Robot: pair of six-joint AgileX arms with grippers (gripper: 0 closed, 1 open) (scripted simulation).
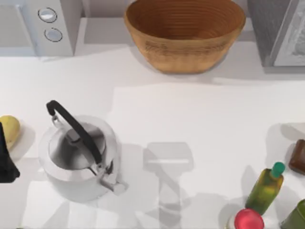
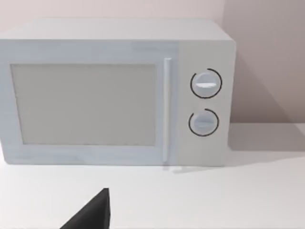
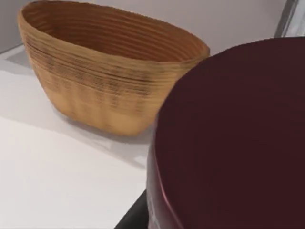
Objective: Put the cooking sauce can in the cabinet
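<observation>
At the right gripper sits the can, its maroon lid looming just beside the dark gripper part; whether this claw is released or clenched I cannot tell. Beyond the gripper and can stands the basket. From above, the can is held off the table at its right edge, with a bottle and a red-topped container near it. The left gripper is parked at the left edge, just beside a yellow lump and near the kettle, facing the microwave; its state I cannot tell.
</observation>
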